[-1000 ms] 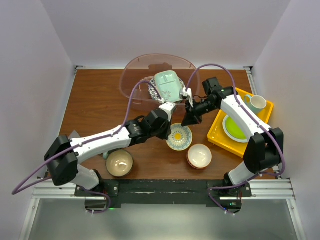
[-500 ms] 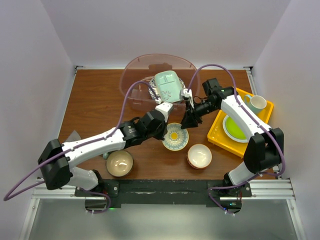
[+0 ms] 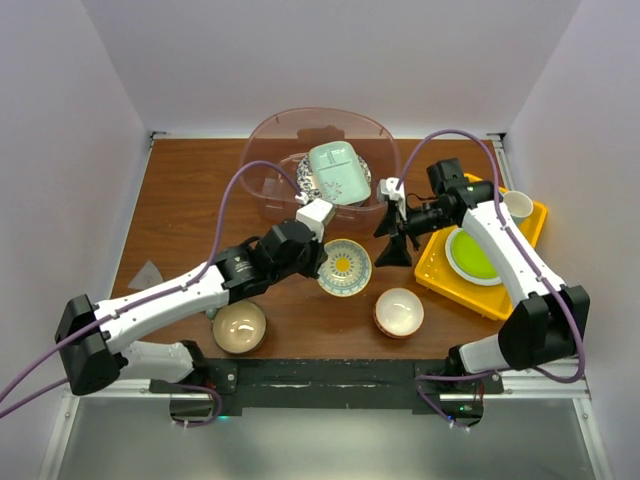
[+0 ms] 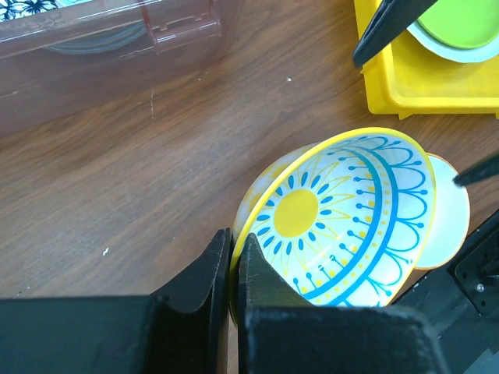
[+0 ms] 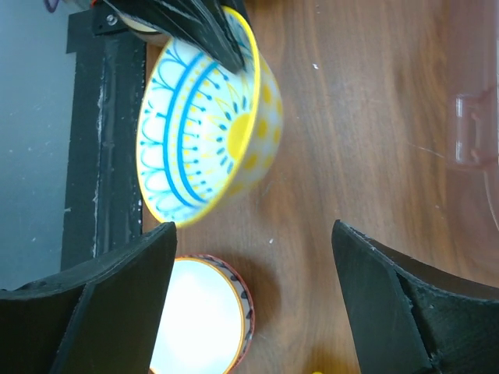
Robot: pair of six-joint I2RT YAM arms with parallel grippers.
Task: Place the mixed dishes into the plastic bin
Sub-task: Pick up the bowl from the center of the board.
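Note:
My left gripper [image 3: 322, 263] [image 4: 234, 248] is shut on the near rim of a small bowl [image 3: 346, 267] [image 4: 343, 218] [image 5: 204, 136], patterned in blue and yellow, which hangs tilted over the wood. The plastic bin [image 3: 262, 135] [image 4: 86, 58] stands at the back. In it a mint square dish [image 3: 335, 170] rests on a blue-patterned plate [image 3: 306, 181]. My right gripper [image 3: 391, 240] [image 5: 256, 230] is open just right of the held bowl, with nothing between its fingers. A white bowl with a red patterned rim [image 3: 398, 311] [image 5: 199, 319] sits below it. A tan bowl [image 3: 239, 326] sits front left.
A yellow tray [image 3: 432, 268] [image 4: 390, 89] on the right holds a lime-green plate [image 3: 470, 255] [image 4: 460, 23] and a pale mug [image 3: 515, 205]. The bin's handle [image 5: 470, 132] shows at the right edge of the right wrist view. A black rail [image 3: 320, 375] runs along the table's near edge.
My right gripper has opened and drawn back to the right, away from the patterned bowl. My left gripper has closed on the bowl's rim and shifted it slightly left.

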